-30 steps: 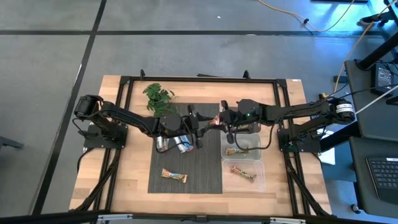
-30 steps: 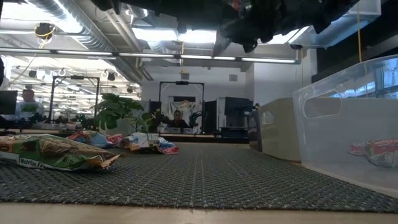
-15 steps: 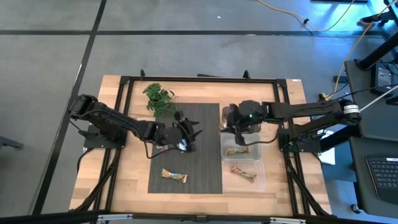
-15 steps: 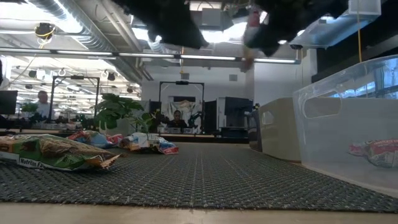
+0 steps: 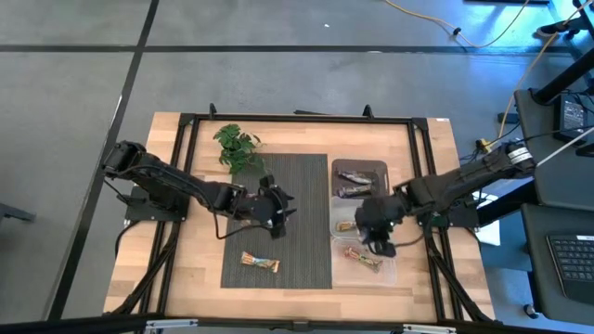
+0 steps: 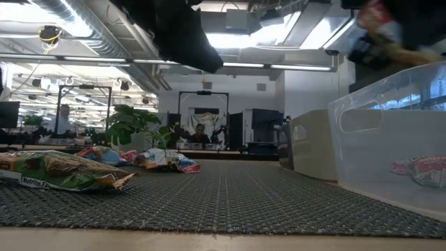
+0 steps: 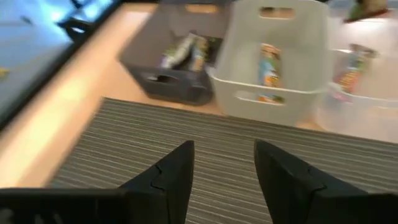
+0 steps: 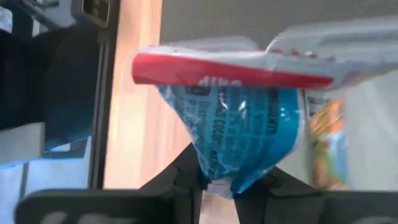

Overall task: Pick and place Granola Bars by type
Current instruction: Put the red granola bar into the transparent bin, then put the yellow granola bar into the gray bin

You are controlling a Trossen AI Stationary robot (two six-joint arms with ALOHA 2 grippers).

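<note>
My right gripper [image 5: 379,239] is shut on a blue-white-red granola bar [image 8: 239,118], above the white bin [image 5: 345,215] and the clear bin [image 5: 390,269] at the mat's right. It also shows in the low view [image 6: 380,24]. My left gripper [image 5: 284,206] is open and empty above the middle of the dark mat [image 5: 306,260]. An orange-tan bar [image 5: 260,263] lies flat on the mat's near part. Other blue-white-red bars [image 6: 164,161] lie on the mat and are hidden under my left gripper in the high view. Purple-brown bars [image 5: 355,182] lie in the dark bin. My right gripper pinches one narrow end of the blue-white-red bar [image 8: 233,177] between its two fingers [image 8: 183,180]. The bar stands out past the fingertips, its red-edged far end [image 8: 205,71] free. It is lifted clear, above the bins.
Three bins stand in a row along the mat's right edge: dark [image 5: 360,167], white and clear, each holding bars. A green plant sprig [image 5: 237,147] lies at the mat's far left corner. A black frame [image 5: 297,119] runs round the table.
My right gripper has carried the blue-white-red bar from beside the dark bin toward the table's near edge, and now stands over the white and clear bins. My left gripper has drawn back from it toward the table's left and near side, over the mat.
</note>
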